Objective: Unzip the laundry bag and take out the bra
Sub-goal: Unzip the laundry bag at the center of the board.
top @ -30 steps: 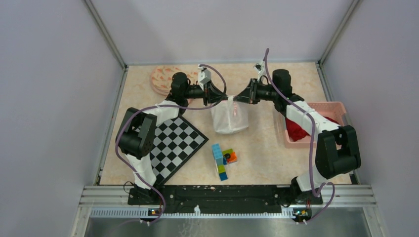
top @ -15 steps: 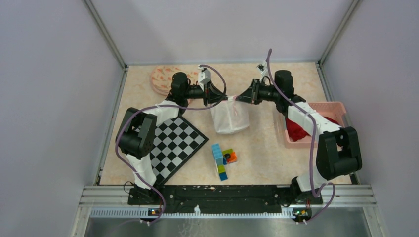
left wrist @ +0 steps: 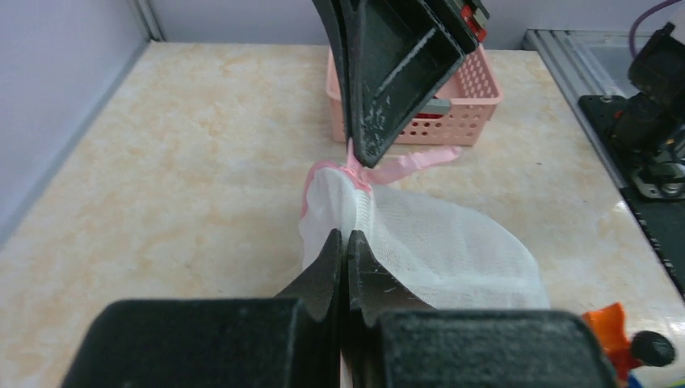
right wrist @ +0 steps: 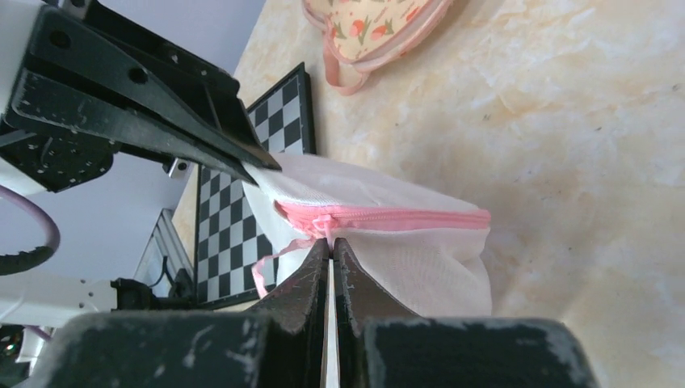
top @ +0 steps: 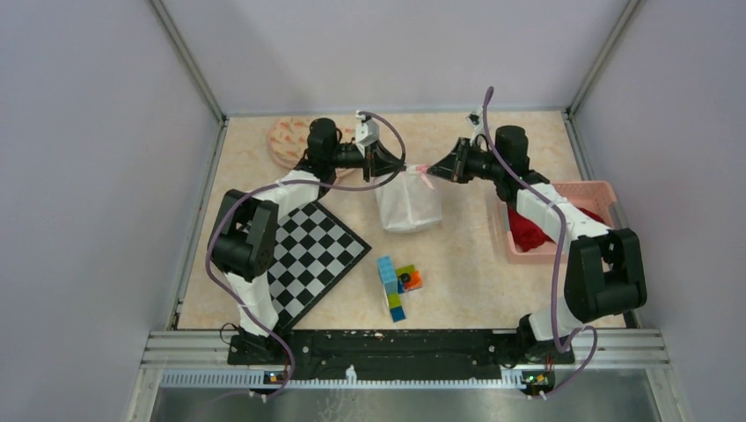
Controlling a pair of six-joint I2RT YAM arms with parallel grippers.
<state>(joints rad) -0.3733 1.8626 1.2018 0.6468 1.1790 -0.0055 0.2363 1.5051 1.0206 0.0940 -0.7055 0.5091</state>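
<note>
The unzipping step is in hand, and by the look of it barely begun. The laundry bag (top: pixel 409 204), white mesh with a pink zip (right wrist: pixel 404 218) along its top edge, hangs between the two arms near the middle of the far half of the counter (top: pixel 466 255), its lower part resting on the surface. The left pincer (left wrist: pixel 346 244) is clamped shut on the mesh at one top corner. The right pincer (right wrist: pixel 329 246) is shut too, and its tips meet right at the zip slider (right wrist: pixel 321 222), so it seems to pinch the slider or its tab — the wrist view does not separate the two. From the slider to the far end of the track the pink teeth look joined, so the bag reads as closed along nearly its whole length.

No bra can be made out through the mesh; it is presumably inside.

The next move calls for the right pincer to draw the slider along the track, away from the corner the left pincer anchors, while the left arm is about to open and let go of the bag. A loose pink ribbon (right wrist: pixel 262 275) dangles beside the slider and could snag. Only with the mouth open can either pincer reach in — the pink basket (top: pixel 581 185) with red cloth (top: pixel 528 233) stands well apart on the right.
</note>
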